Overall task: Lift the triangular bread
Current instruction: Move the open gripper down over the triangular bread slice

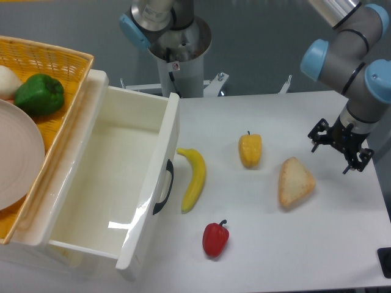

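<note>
The triangular bread [295, 182] lies flat on the white table, a tan wedge with a paler face, right of centre. My gripper [338, 148] hangs above the table to the upper right of the bread, apart from it. Its black fingers are spread, with nothing between them.
A yellow bell pepper [250, 150] sits left of the bread, a banana [193, 177] further left, and a red pepper [215, 238] near the front. An open white drawer [143, 201] fills the left side. A wicker basket [64, 67] holds a green pepper [39, 94] and a plate [18, 152].
</note>
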